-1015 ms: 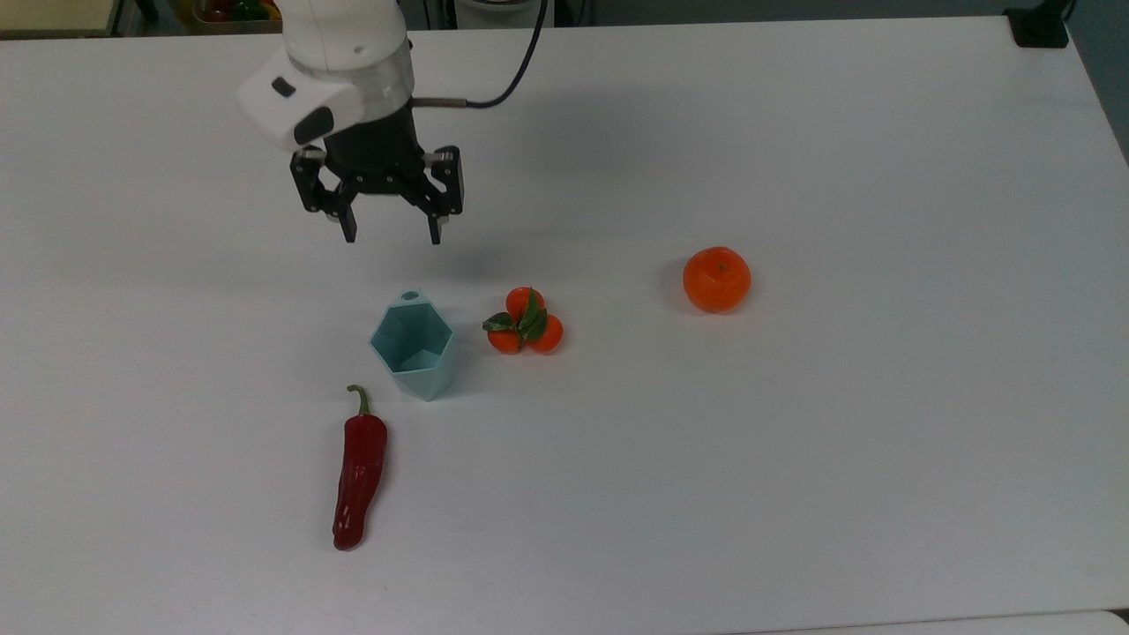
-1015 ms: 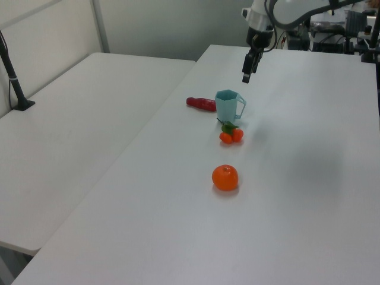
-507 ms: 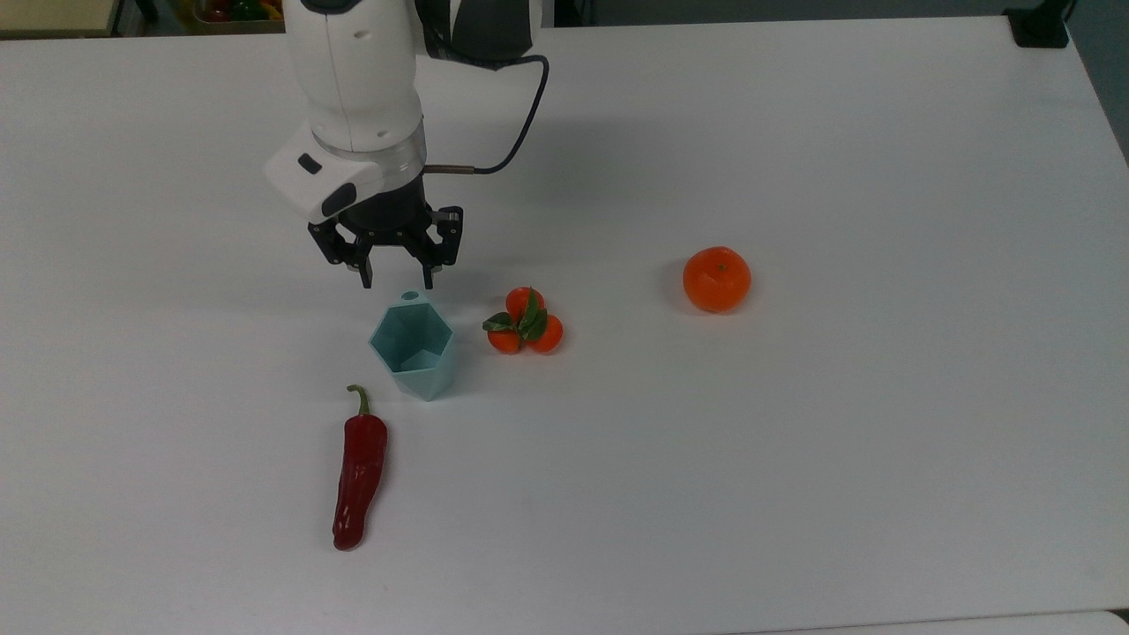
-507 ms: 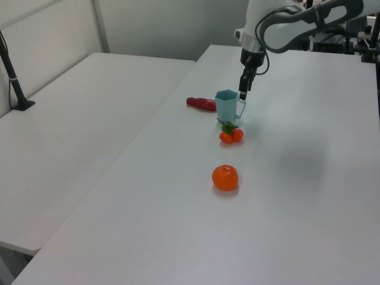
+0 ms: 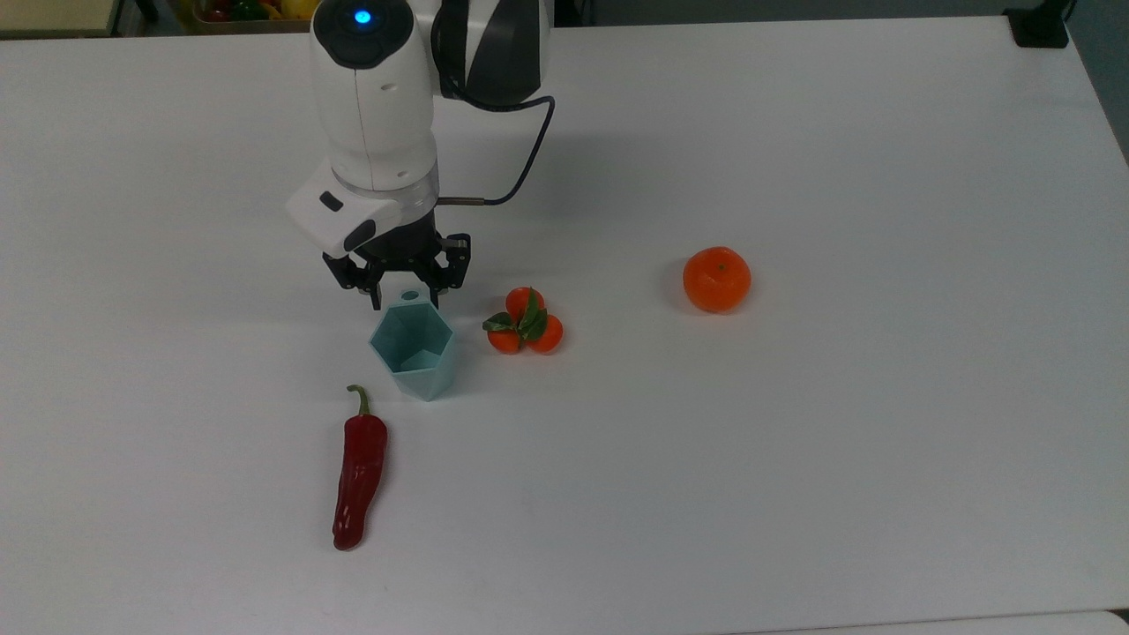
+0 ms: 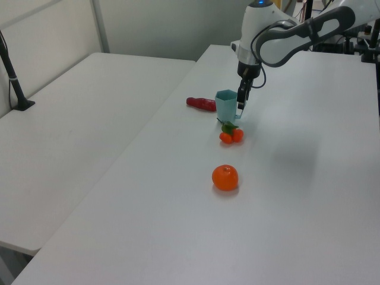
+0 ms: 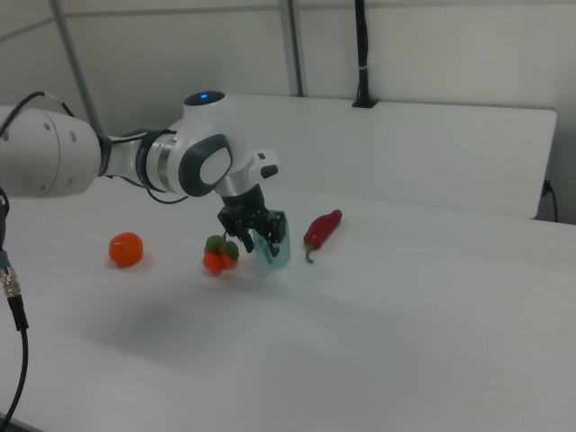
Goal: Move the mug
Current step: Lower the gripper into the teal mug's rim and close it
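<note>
Mug (image 5: 414, 348) is parked upright on the table (image 5: 794, 441); gripper (image 5: 407, 301) is positioned at its handle tab, fingers spread either side.

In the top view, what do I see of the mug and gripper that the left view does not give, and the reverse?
Top view: the inside of the mug, its hexagonal rim, and the open gripper with a finger on each side of the handle. Left view: the mug's side profile and a second table alongside. Both: red pepper, orange and small fruit cluster, apart from the mug.
</note>
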